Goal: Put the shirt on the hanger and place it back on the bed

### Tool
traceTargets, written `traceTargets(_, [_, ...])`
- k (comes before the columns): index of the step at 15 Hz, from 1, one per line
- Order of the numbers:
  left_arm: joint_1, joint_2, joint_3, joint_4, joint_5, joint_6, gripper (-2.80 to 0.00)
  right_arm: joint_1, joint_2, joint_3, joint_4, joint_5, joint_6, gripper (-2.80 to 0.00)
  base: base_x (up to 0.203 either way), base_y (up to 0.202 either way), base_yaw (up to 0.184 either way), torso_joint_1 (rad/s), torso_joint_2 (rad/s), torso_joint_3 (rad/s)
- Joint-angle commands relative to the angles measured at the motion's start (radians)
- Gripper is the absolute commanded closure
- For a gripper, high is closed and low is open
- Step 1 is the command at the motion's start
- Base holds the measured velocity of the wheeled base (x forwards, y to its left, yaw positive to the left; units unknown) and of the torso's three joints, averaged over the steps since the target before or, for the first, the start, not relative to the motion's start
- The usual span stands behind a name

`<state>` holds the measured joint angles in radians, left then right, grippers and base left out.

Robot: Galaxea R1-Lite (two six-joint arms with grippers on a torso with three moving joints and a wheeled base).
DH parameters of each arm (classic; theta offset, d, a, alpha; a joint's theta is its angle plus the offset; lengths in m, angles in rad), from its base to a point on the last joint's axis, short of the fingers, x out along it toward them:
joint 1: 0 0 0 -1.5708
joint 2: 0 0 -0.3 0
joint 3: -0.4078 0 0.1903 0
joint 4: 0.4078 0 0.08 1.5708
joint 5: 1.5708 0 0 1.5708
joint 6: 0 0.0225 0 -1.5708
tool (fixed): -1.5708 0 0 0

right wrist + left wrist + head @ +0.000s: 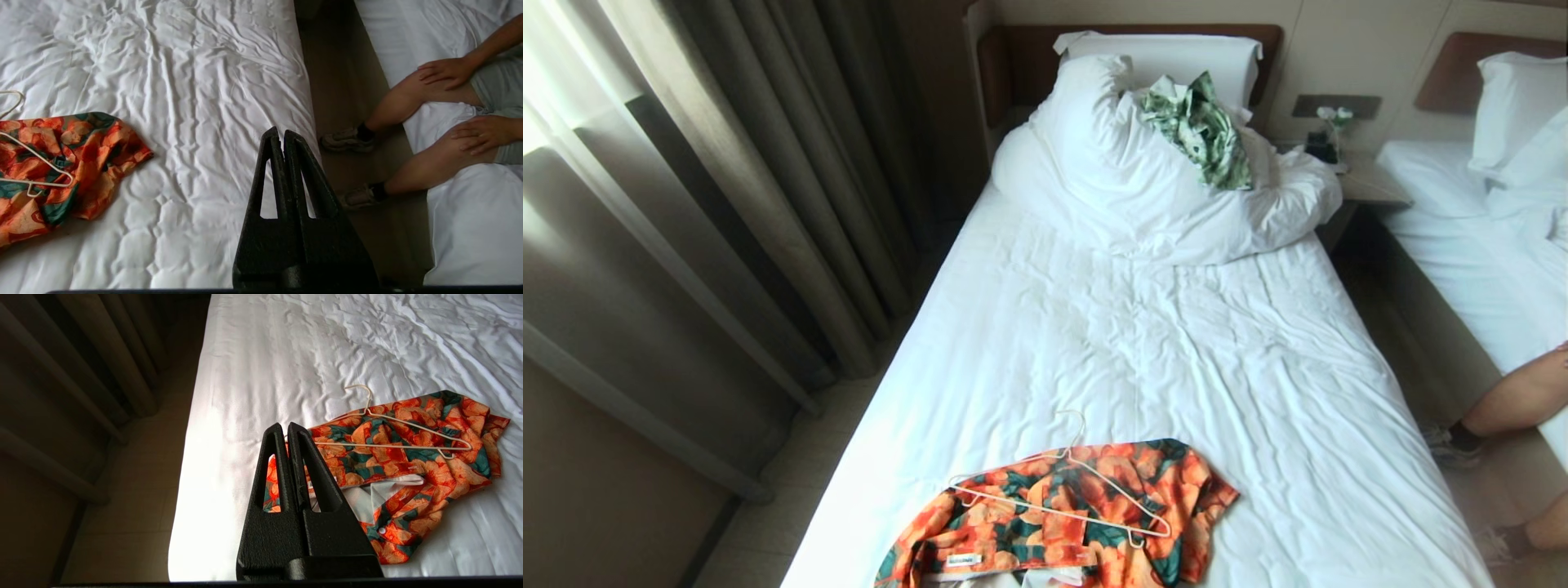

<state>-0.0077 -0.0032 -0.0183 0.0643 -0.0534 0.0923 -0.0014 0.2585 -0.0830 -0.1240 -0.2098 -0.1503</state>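
The shirt (1078,523), orange-red flowers on dark green, lies crumpled at the near end of the bed (1176,343). On top of it rests the cream wire hanger (1062,498), hook pointing toward the pillow. The fabric is not threaded over it. Neither arm shows in the head view. My left gripper (285,426) hangs shut and empty above the shirt's (392,457) left edge, near the hanger (404,435). My right gripper (281,134) is shut and empty over the bed's right edge, well clear of the shirt (61,163) and the hanger (36,167).
A bulky white duvet (1127,180) with a green-and-white leaf garment (1201,131) sits by the headboard. Curtains (727,188) flank the left side. A person's legs (412,134) and shoes occupy the aisle on the right, beside a second bed (1486,237) and a nightstand (1364,180).
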Motion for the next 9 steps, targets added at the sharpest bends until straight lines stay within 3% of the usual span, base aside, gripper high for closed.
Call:
traceTargets(1, [0.0, 0.003, 0.0, 0.0, 0.0, -0.001, 0.0, -0.037, -0.02, -0.009, 0.012, 0.034, 0.008, 0.0, 0.0, 0.0, 0.0, 0.0, 0.0, 0.0])
traceTargets(6, [0.0, 0.003, 0.0, -0.001, 0.021, -0.047, 0.0, -0.012, -0.258, 0.038, 0.138, 0.158, 0.084, 0.0, 0.0, 0.0, 0.0, 0.0, 0.0, 0.0])
traceTargets(9, [0.0, 0.003, 0.0, -0.003, 0.04, -0.069, 0.0, -0.009, -0.26, 0.069, 0.157, 0.213, 0.107, 0.0, 0.0, 0.0, 0.0, 0.0, 0.0, 0.0])
